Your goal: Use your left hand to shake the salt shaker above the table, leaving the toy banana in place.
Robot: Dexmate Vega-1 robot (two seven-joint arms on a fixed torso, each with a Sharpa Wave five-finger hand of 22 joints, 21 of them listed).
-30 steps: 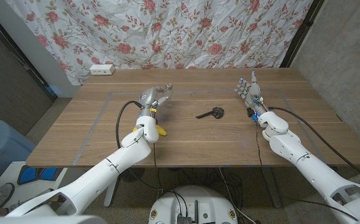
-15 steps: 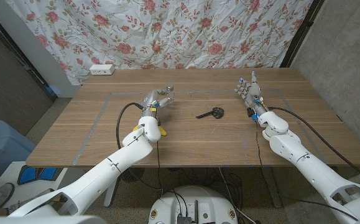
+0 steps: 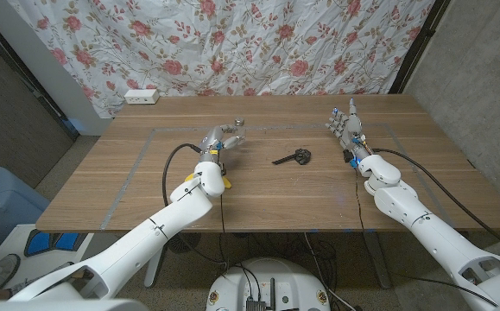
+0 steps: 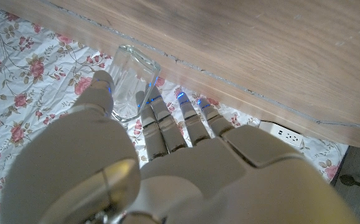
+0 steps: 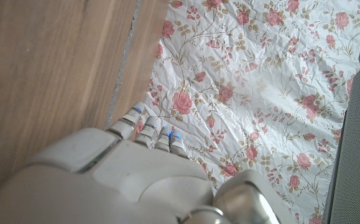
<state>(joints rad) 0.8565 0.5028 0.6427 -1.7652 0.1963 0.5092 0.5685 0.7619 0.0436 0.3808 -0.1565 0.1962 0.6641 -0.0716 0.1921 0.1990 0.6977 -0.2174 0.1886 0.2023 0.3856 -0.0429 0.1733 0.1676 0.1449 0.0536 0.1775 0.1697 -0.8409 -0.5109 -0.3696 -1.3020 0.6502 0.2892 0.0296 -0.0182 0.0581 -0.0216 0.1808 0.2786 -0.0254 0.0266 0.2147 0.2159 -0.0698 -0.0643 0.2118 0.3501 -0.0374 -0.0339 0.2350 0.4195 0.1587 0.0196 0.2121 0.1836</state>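
The salt shaker [image 3: 237,123] is gripped in the left hand [image 3: 218,137], lifted above the table [image 3: 319,186], tilted toward two o'clock; the toy banana [image 3: 224,181] lies at six o'clock.

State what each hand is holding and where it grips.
The left hand holds the salt shaker by its clear glass side, between thumb and fingers. The right hand holds nothing.
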